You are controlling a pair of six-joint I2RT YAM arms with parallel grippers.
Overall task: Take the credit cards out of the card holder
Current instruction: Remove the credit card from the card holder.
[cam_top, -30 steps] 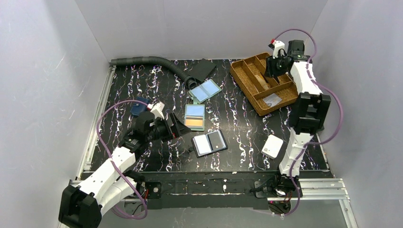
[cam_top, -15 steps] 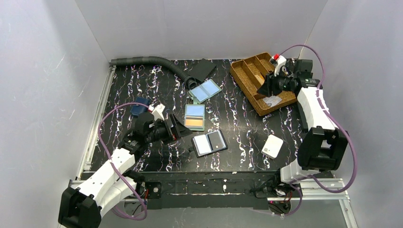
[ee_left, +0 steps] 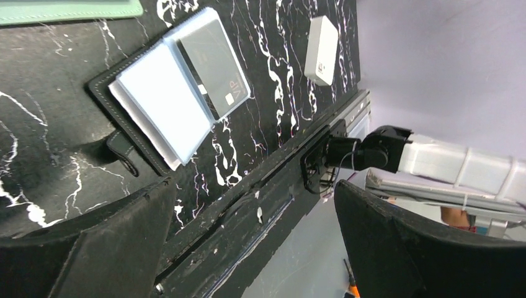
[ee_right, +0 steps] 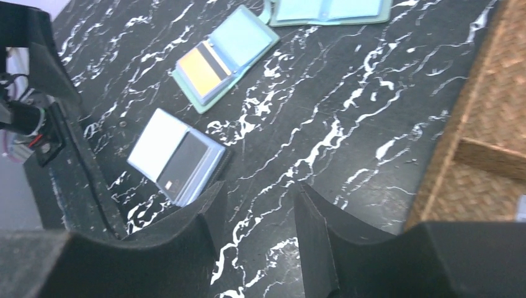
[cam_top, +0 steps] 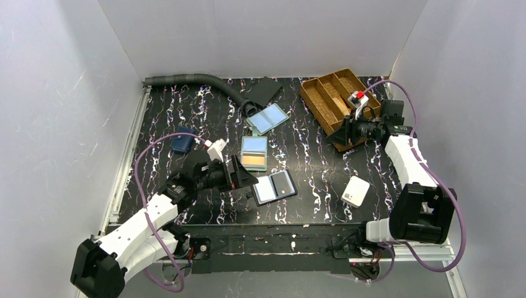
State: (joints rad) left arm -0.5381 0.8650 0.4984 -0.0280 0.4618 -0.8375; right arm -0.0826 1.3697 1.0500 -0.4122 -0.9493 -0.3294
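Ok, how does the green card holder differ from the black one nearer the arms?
The green card holder has a grey-green cover and shows a bare pale-blue sleeve and an orange card; the black holder has a black cover and shows a pale panel beside a dark card. The black holder lies closer to the front edge of the table than the green card holder. Both lie open and flat.

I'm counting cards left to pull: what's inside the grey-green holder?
The holder shows a bare pale-blue sleeve on one side and an orange card on the other. Any cards stacked beneath them are hidden.
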